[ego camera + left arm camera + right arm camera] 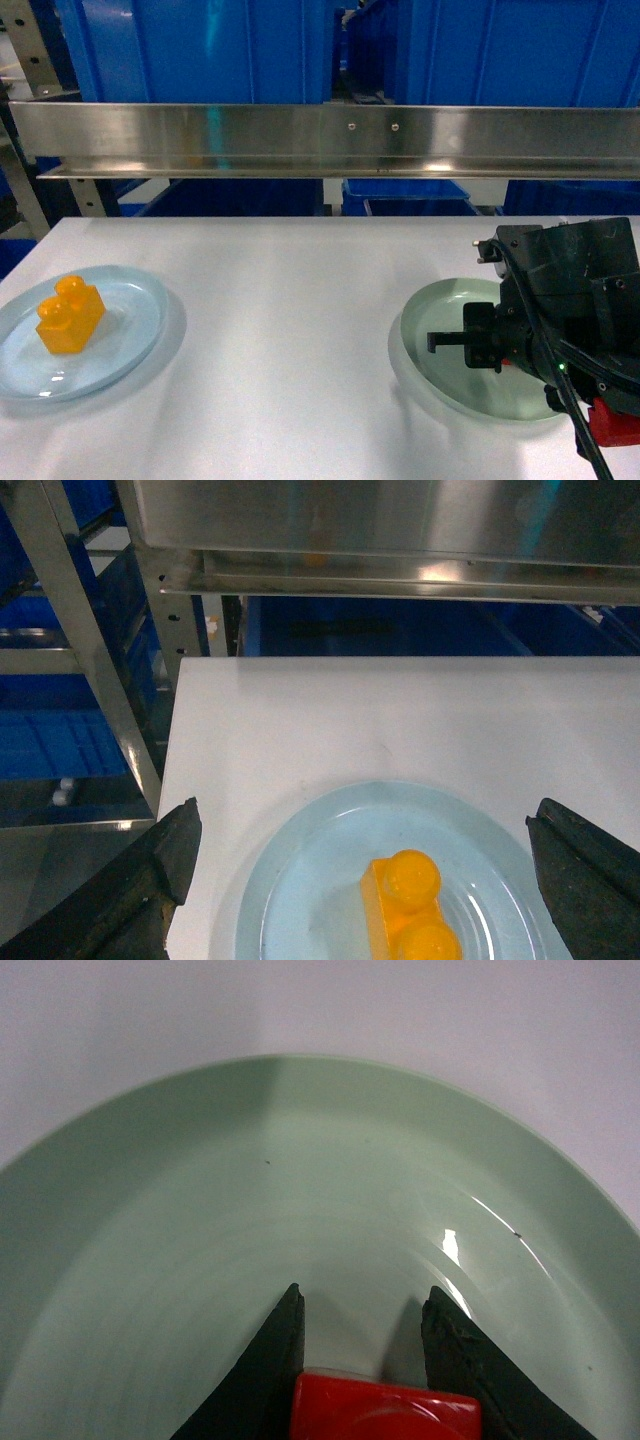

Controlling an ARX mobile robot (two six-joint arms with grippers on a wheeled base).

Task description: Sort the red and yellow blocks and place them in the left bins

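Observation:
The yellow block [70, 315], with two studs, lies on a pale blue plate [130, 320] at the table's left. In the left wrist view my left gripper [365, 815] hangs open above that plate, its fingers wide on either side of the yellow block [410, 910] and touching nothing. My right gripper [364, 1295] is down over a pale green plate [300, 1160] and shut on the red block [385, 1410], whose sides meet both fingers. The right arm [565, 300] covers that plate's right half. Two large blue bins [190, 50] [510, 50] stand on the shelf behind; I cannot tell which are the left bins.
A steel shelf rail [320, 140] runs across above the table's far edge, with smaller blue crates [405, 195] below it. A metal rack upright [90, 650] and more blue crates [50, 740] stand off the table's left edge. White tabletop [290, 330] lies between the plates.

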